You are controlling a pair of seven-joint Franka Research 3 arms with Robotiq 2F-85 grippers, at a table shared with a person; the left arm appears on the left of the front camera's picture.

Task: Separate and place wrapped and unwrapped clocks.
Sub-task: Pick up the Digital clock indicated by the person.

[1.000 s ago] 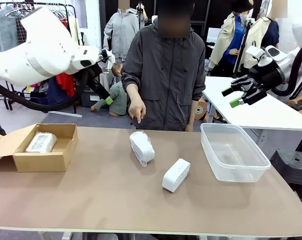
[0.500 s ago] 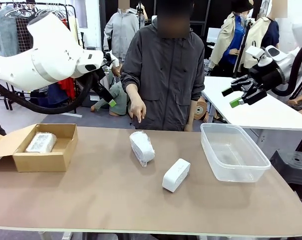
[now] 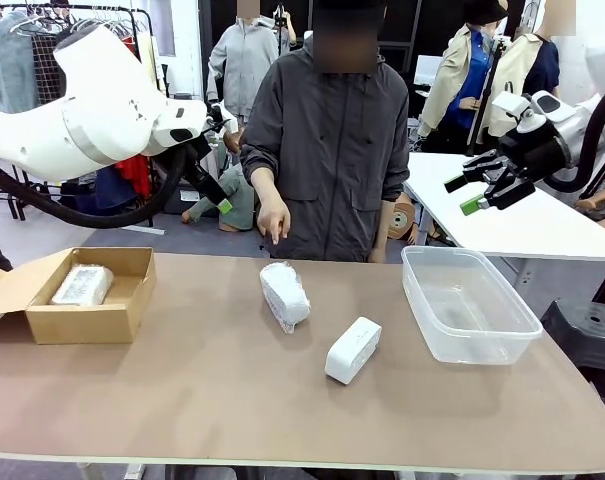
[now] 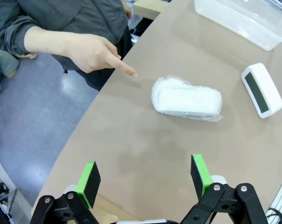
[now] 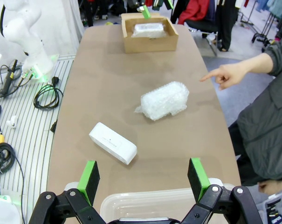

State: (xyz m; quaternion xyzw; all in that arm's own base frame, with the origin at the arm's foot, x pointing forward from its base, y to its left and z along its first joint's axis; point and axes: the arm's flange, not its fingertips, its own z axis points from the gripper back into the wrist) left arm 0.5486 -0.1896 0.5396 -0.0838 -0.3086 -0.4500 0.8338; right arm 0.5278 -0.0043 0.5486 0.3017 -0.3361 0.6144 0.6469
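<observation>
Left gripper (image 4: 145, 176) is held above the table (image 3: 182, 400), jaws spread wide, nothing grasped; right gripper (image 5: 143, 173) is raised near the clear tub (image 3: 482, 345), likewise released and empty. One wrapped clock (image 3: 284, 295) is laid mid-table, pointed at by the person's hand (image 3: 273, 218). The bare clock (image 3: 353, 350) is set near it, apart, toward the tub. A second wrapped clock (image 3: 82, 285) is seen inside the cardboard box (image 3: 82, 325) at the left

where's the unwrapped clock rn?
Front view: the unwrapped clock lies on the table, right of centre, between the mid-table wrapped clock and the clear tub, touching neither.
</observation>
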